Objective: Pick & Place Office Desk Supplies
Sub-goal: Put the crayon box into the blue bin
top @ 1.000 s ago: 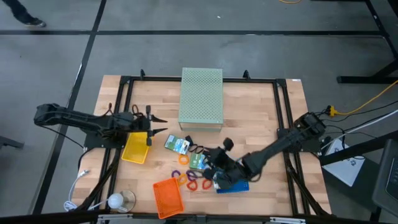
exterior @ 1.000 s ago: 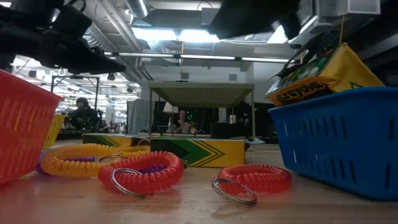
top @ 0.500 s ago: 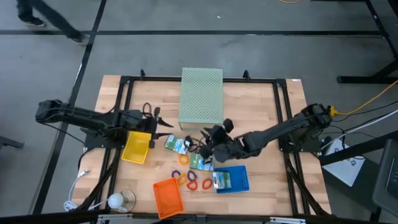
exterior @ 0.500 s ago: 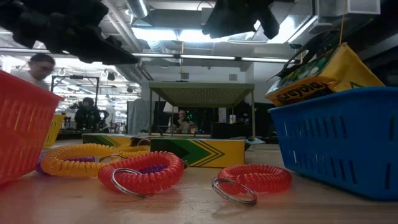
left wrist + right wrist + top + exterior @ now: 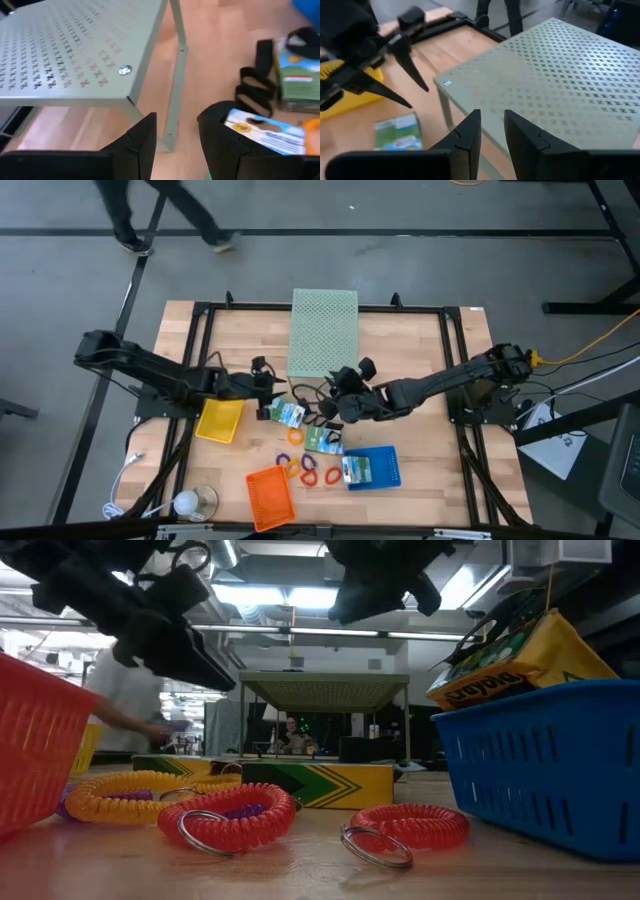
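Nearest you in the low view: two red rings on the wood, w/ an orange ring just behind the left one. The orange tray sits at the near table edge, the blue tray beside it w/ a printed packet lying inside; in the low view that packet leans over the tray wall. Btwn the two trays you've got small orange, red and purple rings scattered on the table. A bit further in, a second packet lies flat, then a third packet next to the yellow tray, w/ thin black loops between them. Left gripper hangs just beside that third packet, fingers apart w/ a clear gap, nothing in them; its wrist view shows the packet edge right by one finger. Right gripper is over the black loops near the pale green perforated box, fingers parted by a narrow gap, holding nothing. The box stands at the far side. Beyond the table a person crosses the floor.
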Tool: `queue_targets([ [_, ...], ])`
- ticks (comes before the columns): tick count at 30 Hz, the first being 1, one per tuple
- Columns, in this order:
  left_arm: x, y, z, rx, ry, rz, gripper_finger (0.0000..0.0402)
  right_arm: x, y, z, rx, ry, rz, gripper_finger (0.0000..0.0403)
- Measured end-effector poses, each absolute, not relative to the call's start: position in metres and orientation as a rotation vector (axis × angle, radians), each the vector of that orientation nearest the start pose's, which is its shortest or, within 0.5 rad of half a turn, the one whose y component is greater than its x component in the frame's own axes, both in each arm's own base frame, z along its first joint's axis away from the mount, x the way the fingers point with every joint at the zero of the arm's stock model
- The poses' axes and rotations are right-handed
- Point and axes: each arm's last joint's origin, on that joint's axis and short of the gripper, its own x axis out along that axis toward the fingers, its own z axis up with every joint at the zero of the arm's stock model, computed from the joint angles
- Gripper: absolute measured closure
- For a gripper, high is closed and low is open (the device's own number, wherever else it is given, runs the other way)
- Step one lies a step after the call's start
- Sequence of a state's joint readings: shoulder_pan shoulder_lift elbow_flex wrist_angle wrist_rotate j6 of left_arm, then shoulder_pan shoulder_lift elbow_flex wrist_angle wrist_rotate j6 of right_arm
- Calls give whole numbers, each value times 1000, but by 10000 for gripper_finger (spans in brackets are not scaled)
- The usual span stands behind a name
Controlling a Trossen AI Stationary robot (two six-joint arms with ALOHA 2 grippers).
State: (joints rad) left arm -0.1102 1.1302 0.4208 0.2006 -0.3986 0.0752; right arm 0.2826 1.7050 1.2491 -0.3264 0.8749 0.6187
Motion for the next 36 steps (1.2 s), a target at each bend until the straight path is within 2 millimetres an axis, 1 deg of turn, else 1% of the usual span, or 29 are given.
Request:
queue_targets([
  [2,219,-19,179,234,523,235,258,353,77,249,113,471,-759,316],
  [5,228,-26,182,260,549,164,258,353,73,249,61,491,-773,316],
  [9,236,-33,185,264,645,52,258,353,66,254,59,502,-757,316],
  [13,238,-47,188,288,667,-2,258,351,59,259,55,498,-765,316],
  [17,234,-64,185,314,692,-65,258,351,58,260,65,498,-757,316],
  [18,233,-68,182,334,704,-64,258,351,58,260,66,498,-756,316],
  [21,230,-77,175,443,732,15,258,352,59,260,76,504,-737,316],
  [24,228,-84,169,537,759,30,258,352,59,260,82,503,-737,316],
  [28,227,-87,163,504,794,-13,258,352,59,260,92,500,-739,316],
  [36,225,-86,149,496,888,-6,258,352,59,260,104,508,-720,316],
])
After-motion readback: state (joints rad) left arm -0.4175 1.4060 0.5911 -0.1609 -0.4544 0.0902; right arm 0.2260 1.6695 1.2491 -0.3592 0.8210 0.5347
